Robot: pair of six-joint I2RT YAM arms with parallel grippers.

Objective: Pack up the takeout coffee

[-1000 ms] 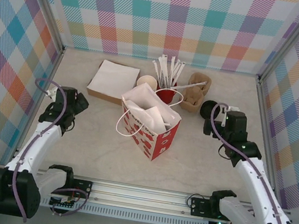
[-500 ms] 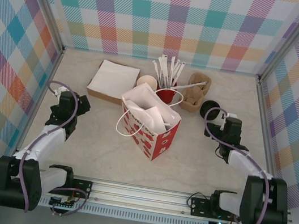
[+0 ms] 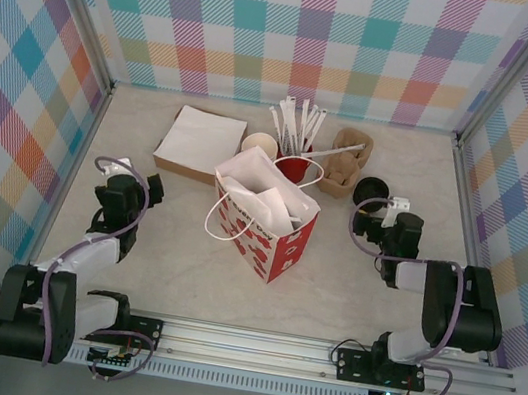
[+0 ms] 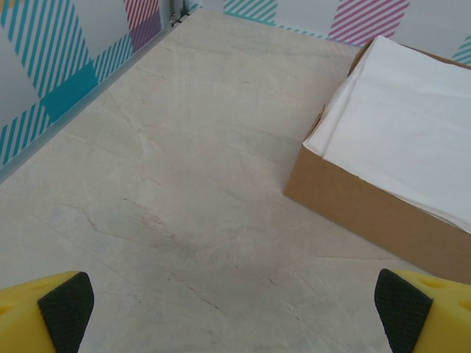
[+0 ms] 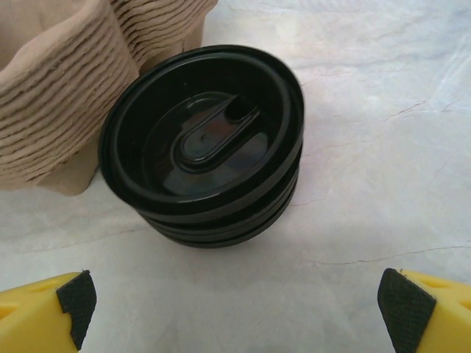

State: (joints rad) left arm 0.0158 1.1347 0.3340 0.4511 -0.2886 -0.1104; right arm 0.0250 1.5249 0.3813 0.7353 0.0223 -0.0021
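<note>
The green takeout coffee cup is out of view; it may be hidden inside the bag. A stack of loose black lids (image 5: 202, 143) stands on the table just ahead of my right gripper (image 5: 235, 312), which is open and holds nothing. From above, these lids (image 3: 372, 190) sit beside the pulp cup carrier (image 3: 347, 163), with the right gripper (image 3: 400, 220) low in front of them. My left gripper (image 4: 235, 312) is open over bare table near the napkin box (image 4: 401, 154). The left gripper (image 3: 125, 193) is held above the table at the left.
A red-and-white paper bag (image 3: 265, 220) with white paper inside stands open at mid-table. Behind it are a red cup with white straws (image 3: 293, 165), a cream lidless cup (image 3: 260, 143) and the brown box of napkins (image 3: 199, 142). Checked walls enclose three sides.
Both arms have moved. The right gripper now sits lower, with both grippers still open and holding nothing.
</note>
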